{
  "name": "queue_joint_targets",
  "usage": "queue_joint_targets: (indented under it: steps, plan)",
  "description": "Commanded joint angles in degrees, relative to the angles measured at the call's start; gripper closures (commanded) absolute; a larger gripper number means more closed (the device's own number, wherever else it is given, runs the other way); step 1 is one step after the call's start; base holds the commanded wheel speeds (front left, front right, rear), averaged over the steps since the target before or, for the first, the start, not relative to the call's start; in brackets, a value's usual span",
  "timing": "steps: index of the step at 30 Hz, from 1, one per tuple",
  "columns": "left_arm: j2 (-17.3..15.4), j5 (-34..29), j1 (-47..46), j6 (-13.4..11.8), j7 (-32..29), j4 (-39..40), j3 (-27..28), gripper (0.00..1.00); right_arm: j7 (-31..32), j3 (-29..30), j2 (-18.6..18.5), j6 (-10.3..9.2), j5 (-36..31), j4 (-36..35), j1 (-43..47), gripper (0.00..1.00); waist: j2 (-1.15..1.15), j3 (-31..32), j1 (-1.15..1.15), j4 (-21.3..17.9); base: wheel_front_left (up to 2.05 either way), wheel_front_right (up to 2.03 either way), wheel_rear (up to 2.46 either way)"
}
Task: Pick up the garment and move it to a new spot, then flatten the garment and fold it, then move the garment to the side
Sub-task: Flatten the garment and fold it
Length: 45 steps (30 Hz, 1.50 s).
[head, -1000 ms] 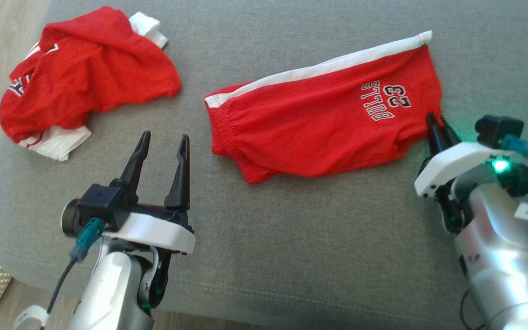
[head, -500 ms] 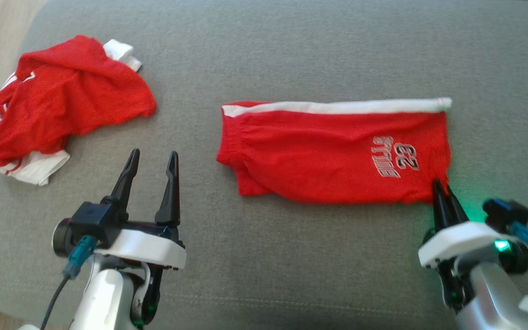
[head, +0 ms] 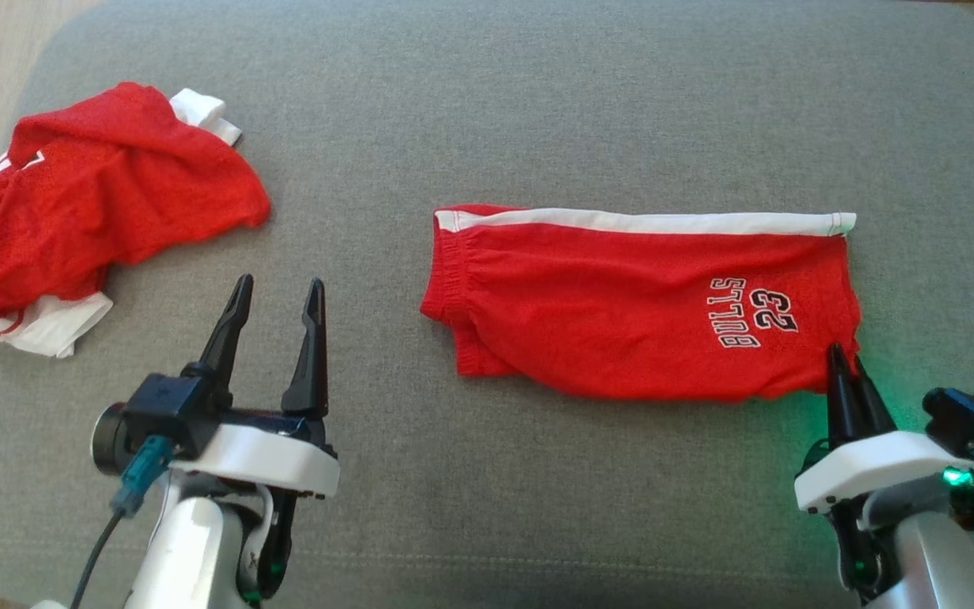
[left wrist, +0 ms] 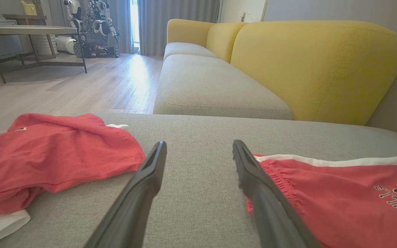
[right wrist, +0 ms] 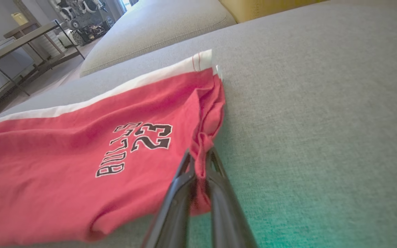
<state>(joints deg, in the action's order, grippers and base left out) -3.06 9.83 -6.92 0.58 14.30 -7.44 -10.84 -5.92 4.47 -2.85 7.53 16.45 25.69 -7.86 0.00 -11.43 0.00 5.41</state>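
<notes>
Left gripper (head: 281,286) stands spread and empty above the near left edge of the grey cushion (head: 538,110), as I read it. Beyond it, by the left edge, I see a crumpled red jersey (head: 106,194). Right of centre the red shorts (head: 622,304) lie flat, waistband leftward, white stripe on the far side. Right gripper (head: 845,357) is pinched tight on their near right corner.
</notes>
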Motion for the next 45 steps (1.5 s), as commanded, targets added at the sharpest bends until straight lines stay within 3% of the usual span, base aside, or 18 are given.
queue_joint_targets:
  steps: [1,8,14,20,29,30,31,32,40,45]
  plan:
    - [-0.5,-0.4,-0.5,0.2,0.7,2.1,1.6,0.0,0.6,-1.4,-0.1,-0.04,-1.0,-3.9,-0.4,1.0,0.0,0.0,0.0,0.2,0.0,0.0,0.0]
    - [-0.5,-0.3,-0.8,0.1,0.7,2.0,1.8,0.0,4.6,-7.9,-0.1,-0.04,-2.7,-12.8,-3.9,1.0,0.0,0.0,0.0,0.2,0.0,0.0,0.0]
    - [-0.4,-0.2,-1.6,0.3,0.7,1.9,1.4,0.0,9.1,-20.7,0.0,-0.04,-2.0,-17.7,-10.9,1.0,0.0,-0.3,0.0,1.1,0.0,0.0,0.0]
    - [-0.2,0.3,-2.1,0.2,0.7,2.0,0.9,0.0,10.6,-32.5,0.0,-0.04,3.6,-13.6,-13.9,1.0,0.0,-0.9,0.0,3.4,0.0,0.0,0.0]
    - [0.0,0.9,-2.1,-0.3,0.7,2.1,0.7,0.0,8.6,-41.0,0.0,-0.04,8.3,-4.8,-13.8,1.0,0.0,-2.4,0.0,4.8,0.0,0.0,0.0]
    - [0.0,0.9,-2.0,-0.3,0.7,2.1,0.8,0.0,8.3,-41.7,0.0,-0.04,8.5,-4.3,-14.1,0.9,0.0,-2.5,0.0,4.7,0.0,0.0,0.0]
    - [0.0,0.9,-2.0,-0.3,0.7,2.1,0.8,0.0,7.8,-42.6,0.0,-0.04,8.7,-4.0,-14.4,0.53,0.0,-2.5,0.0,4.6,0.0,0.0,0.0]
    - [0.0,0.9,-2.1,-0.3,0.7,2.1,0.8,0.0,7.3,-43.3,0.0,-0.04,9.2,-3.9,-14.6,0.0,0.0,-2.5,0.0,4.5,0.0,0.0,0.0]
    - [0.0,-0.1,-2.1,-0.3,0.7,1.9,1.1,0.0,2.3,-46.8,-0.9,-0.04,8.3,-7.8,-15.2,0.0,0.0,-1.7,0.0,2.8,0.0,0.0,0.0]
    - [-0.2,-0.5,-1.6,-0.4,0.7,2.0,1.8,0.0,-0.6,-38.9,-2.3,-0.04,6.5,-12.7,-12.2,0.0,0.0,-0.7,0.0,1.5,0.0,0.0,0.0]
